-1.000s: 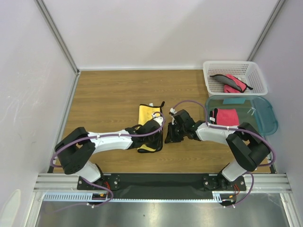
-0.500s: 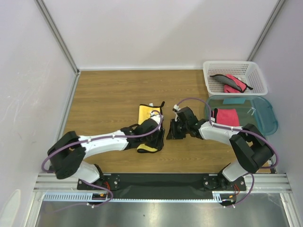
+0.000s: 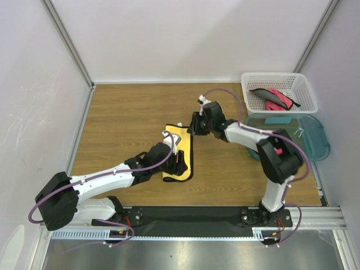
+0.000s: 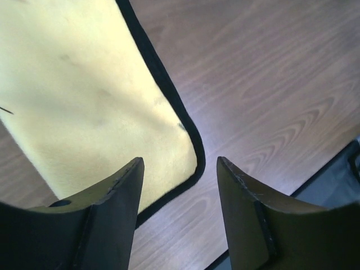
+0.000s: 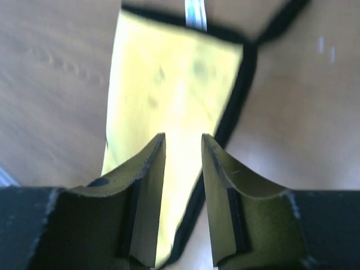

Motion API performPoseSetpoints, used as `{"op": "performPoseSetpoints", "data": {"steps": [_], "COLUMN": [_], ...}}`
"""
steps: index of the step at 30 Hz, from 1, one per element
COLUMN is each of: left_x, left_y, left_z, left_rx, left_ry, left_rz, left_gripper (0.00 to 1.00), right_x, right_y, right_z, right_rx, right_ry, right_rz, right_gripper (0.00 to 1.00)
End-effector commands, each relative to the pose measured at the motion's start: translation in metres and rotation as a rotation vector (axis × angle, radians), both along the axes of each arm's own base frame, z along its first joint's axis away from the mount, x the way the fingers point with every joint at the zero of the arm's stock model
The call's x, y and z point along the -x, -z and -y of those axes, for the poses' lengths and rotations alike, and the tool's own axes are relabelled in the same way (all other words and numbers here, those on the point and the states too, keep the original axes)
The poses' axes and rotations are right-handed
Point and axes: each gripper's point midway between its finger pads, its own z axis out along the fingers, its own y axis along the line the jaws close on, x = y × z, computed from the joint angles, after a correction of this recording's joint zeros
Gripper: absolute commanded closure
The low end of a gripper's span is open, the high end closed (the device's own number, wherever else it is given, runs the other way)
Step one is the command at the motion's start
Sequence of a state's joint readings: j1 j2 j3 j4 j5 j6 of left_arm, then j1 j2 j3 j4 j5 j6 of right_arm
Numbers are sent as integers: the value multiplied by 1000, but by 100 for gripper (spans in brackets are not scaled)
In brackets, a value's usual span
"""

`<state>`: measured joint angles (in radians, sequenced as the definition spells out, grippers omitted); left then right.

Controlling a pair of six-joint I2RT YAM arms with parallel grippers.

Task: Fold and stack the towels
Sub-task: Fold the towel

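Folded yellow towel (image 3: 181, 140) lies flat, well left of teal tub (image 3: 320, 140), long axis near-far, tag end pointing away from the arm bases. Left gripper (image 4: 179, 169) is over its near end, jaws apart and empty. Right gripper (image 5: 183, 140) is at its tub-side far corner, jaws slightly apart and empty.

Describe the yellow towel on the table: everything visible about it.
The yellow towel is a soft, fleecy-looking cloth with black edging, a small white tag and a black loop at its far end. It lies flat on the wooden table as a narrow rectangle, yellow side up. The left gripper hangs open over a near corner, the right gripper open above its far end; neither grips it.
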<state>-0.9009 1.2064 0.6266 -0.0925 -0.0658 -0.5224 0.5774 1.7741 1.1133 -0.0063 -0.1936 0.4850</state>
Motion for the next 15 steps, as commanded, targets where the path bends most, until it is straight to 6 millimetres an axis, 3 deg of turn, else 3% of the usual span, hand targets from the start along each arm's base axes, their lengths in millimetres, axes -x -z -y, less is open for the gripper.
{"op": "performPoseSetpoints", "data": {"steps": [1, 2, 4, 6, 7, 12, 15], "left_x": [5, 8, 11, 13, 14, 18, 18], "left_y": [-16, -9, -13, -9, -7, -4, 1], "left_z": [17, 14, 16, 13, 12, 13, 16], "left_rx": [132, 122, 154, 153, 150, 150, 130], "left_ry": [78, 87, 112, 122, 127, 172, 188], "left_rz": [62, 63, 89, 109, 116, 138, 132], "left_gripper": [41, 42, 43, 43, 43, 43, 42], "right_x": [-49, -65, -75, -91, -93, -114, -114], "right_y": [1, -11, 4, -1, 10, 17, 23], "right_z": [-9, -13, -13, -13, -8, 3, 4], "right_rx": [20, 13, 53, 78, 117, 205, 213], "right_ry": [40, 63, 80, 118, 125, 189, 197], "right_rz": [91, 121, 103, 140, 123, 126, 113], "right_gripper": [62, 62, 60, 59, 58, 55, 54]}}
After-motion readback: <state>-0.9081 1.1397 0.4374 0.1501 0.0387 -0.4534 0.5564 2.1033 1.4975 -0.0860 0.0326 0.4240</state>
